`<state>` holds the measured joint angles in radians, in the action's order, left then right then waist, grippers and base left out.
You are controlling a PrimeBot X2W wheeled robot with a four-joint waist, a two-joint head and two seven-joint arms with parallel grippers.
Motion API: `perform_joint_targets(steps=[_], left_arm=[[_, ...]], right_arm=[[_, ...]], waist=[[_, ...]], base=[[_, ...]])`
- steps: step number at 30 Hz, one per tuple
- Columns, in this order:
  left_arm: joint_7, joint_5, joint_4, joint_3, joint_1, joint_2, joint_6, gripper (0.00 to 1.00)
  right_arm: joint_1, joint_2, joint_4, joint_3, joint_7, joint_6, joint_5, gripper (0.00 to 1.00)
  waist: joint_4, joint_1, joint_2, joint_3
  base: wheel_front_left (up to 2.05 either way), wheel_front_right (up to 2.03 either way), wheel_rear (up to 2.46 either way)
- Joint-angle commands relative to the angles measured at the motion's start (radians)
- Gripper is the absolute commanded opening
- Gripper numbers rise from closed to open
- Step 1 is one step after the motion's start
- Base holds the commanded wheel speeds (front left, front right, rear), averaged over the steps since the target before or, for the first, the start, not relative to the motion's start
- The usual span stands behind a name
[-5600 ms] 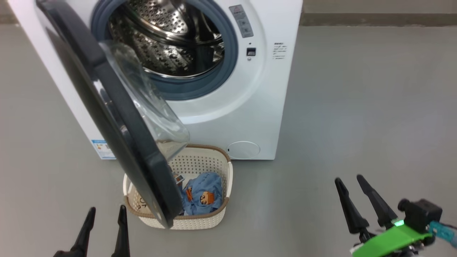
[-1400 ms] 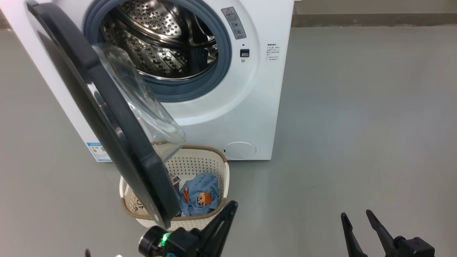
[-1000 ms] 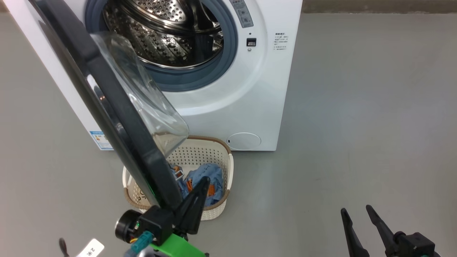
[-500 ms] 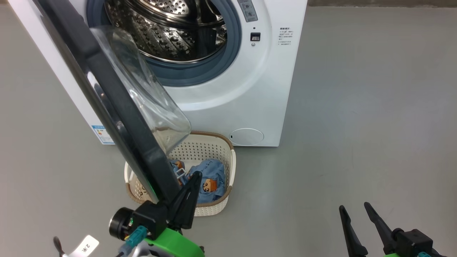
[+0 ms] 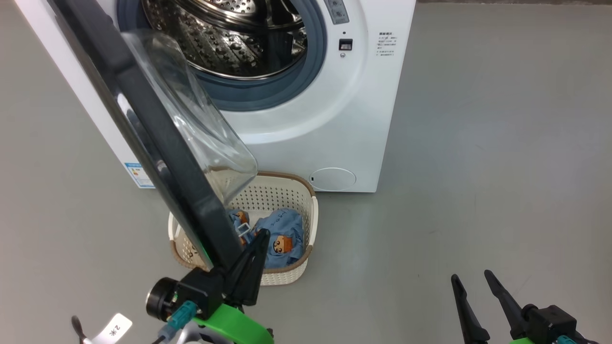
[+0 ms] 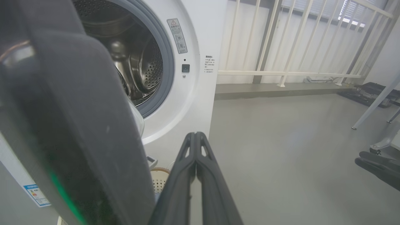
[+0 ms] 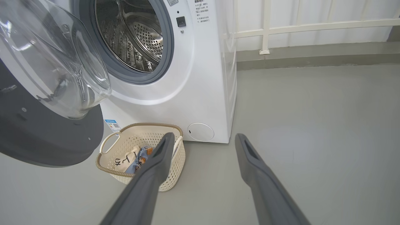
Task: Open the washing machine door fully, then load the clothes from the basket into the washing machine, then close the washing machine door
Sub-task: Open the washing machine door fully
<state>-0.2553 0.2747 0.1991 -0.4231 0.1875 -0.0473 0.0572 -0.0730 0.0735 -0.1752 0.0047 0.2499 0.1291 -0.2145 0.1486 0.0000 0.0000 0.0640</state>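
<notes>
Glossy black rim, clear bulging glass: washing machine door [image 5: 158,143], swung out from the machine's front and seen nearly edge-on from the head camera. Its lower edge hangs over the left part of the basket.

White casing: washing machine [image 5: 325,119], front-loading, mouth uncovered. Grey rubber ring [image 5: 267,95] around a perforated steel drum [image 5: 229,38]. Nothing can be made out lying in the drum. Round white flap [image 5: 332,179] low on the front at the right; blue label sticker [image 5: 138,174] low at the left.

Cream plastic, perforated, brown woven-look rim: basket [image 5: 313,215], on the floor just before the machine's base, between the sticker and the flap.

Light-blue cloth with orange-brown cartoon faces: clothes [image 5: 282,239], bunched inside the basket. In the right wrist view a cream piece [image 7: 125,161] with black marks lies beside them, toward the handle.

Dark fingers, pressed flat together, nothing between them: left gripper [image 5: 260,241], raised before the basket's near wall and just beside the door's lower rim. Whether it touches the rim cannot be told. The left wrist view sets the rim close at the fingers' left.

Dark fingers, spread wide, holding nothing: right gripper [image 5: 471,276], low and well apart from machine and basket.

Grey, smooth: floor [image 5: 478,143]. White railing [image 6: 281,37] behind the machine.
</notes>
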Motion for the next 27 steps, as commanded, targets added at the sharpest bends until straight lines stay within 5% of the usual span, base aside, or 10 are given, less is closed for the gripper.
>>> perform_joint_targets(steps=[1, 27], left_arm=[[-0.006, 0.008, -0.015, 0.033, 0.047, -0.003, -0.008, 0.0], [-0.006, 0.024, 0.008, 0.096, 0.027, -0.003, -0.03, 0.0]], right_arm=[[0.039, 0.016, 0.022, 0.03, 0.012, 0.002, -0.01, 1.0], [0.043, 0.01, 0.005, 0.028, 0.012, 0.002, -0.019, 1.0]], waist=[[-0.003, 0.0, 0.0, 0.008], [0.043, 0.0, 0.0, 0.009]], base=[[0.0, 0.0, 0.0], [0.0, 0.0, 0.0]])
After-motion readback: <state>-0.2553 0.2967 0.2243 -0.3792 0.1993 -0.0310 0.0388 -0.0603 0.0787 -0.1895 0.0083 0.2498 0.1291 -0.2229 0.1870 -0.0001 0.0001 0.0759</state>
